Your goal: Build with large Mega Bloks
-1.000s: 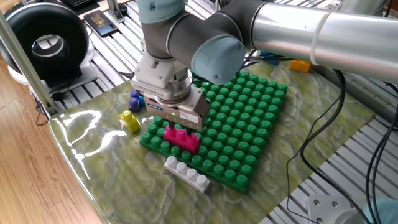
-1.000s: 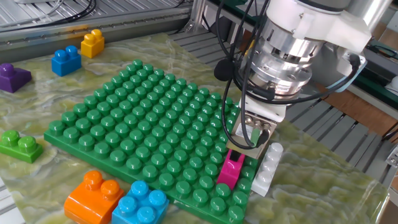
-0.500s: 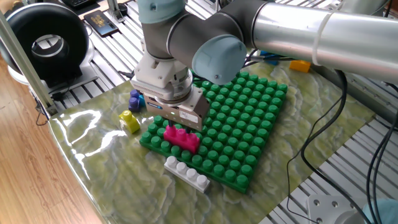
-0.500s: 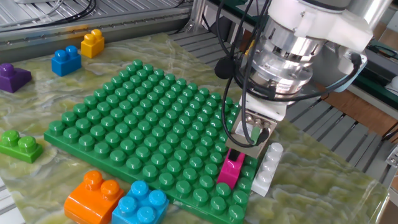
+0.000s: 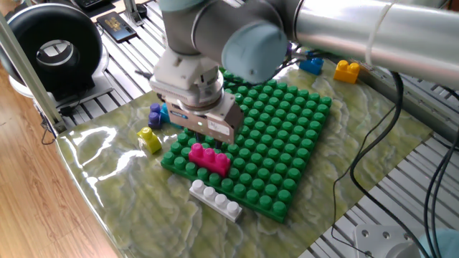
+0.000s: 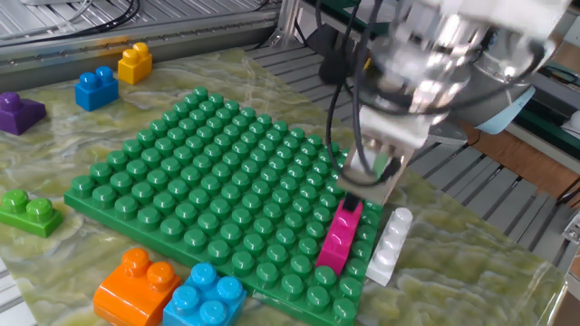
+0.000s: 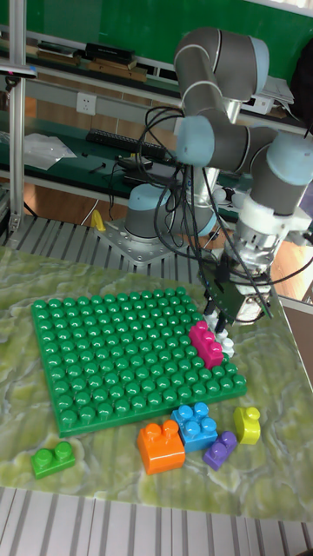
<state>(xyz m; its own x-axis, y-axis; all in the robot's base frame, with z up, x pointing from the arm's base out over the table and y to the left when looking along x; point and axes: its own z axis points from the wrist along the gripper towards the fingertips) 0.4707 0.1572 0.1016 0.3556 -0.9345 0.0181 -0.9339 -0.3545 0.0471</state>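
Observation:
A magenta Mega Blok sits pressed onto the near corner of the green studded baseplate. My gripper hangs just above it, open, with nothing between the fingers; it is motion-blurred in the other fixed view. A white-grey Blok lies on the mat beside the plate's edge, next to the magenta one.
Loose bricks ring the plate: orange, light blue, green, purple, yellow, blue and a yellow-orange one. Cables hang behind the arm.
The gripper has let go of the magenta Blok and risen off it. The Blok stays on the plate.

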